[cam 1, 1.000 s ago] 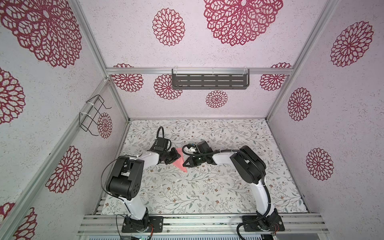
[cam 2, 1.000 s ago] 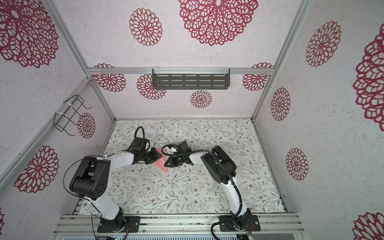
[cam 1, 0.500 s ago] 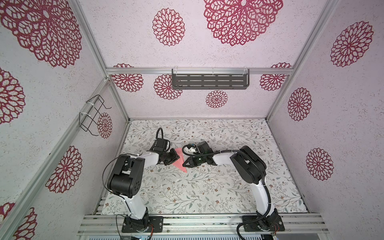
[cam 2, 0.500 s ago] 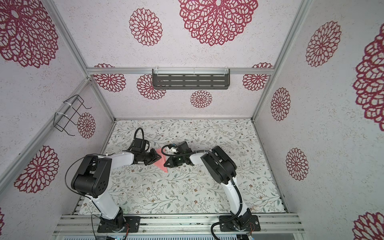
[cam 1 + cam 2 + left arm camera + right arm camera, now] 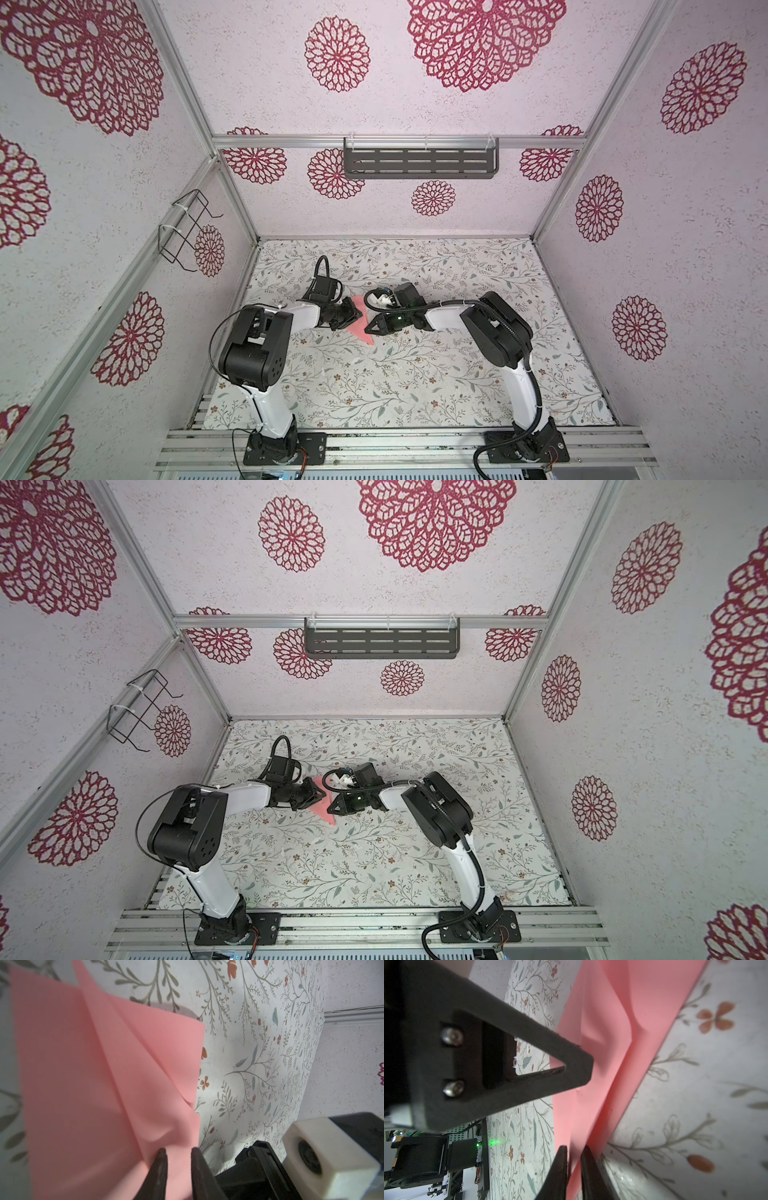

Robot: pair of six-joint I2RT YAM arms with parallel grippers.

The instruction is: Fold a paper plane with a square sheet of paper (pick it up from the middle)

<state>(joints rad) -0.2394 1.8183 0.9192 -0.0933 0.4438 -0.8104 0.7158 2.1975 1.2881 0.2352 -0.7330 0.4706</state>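
The square sheet of paper is salmon-pink and creased into a long pointed shape with layered flaps. It lies mid-table in both top views. My left gripper comes at it from the left, lying low. Its fingertips stand a little apart, open, with the paper's rumpled end between them. My right gripper comes from the right. It is shut on a raised fold of the paper, and only a thin gap shows.
The left gripper's black finger frame hangs close over the paper. The right arm's wrist and white camera block sit right beside the left jaws. A grey shelf and a wire basket hang on the walls. The floral table cover carries a few white scraps.
The left arm's elbow has shifted slightly to the right. Both grippers stay at the paper, which lies in the same spot.
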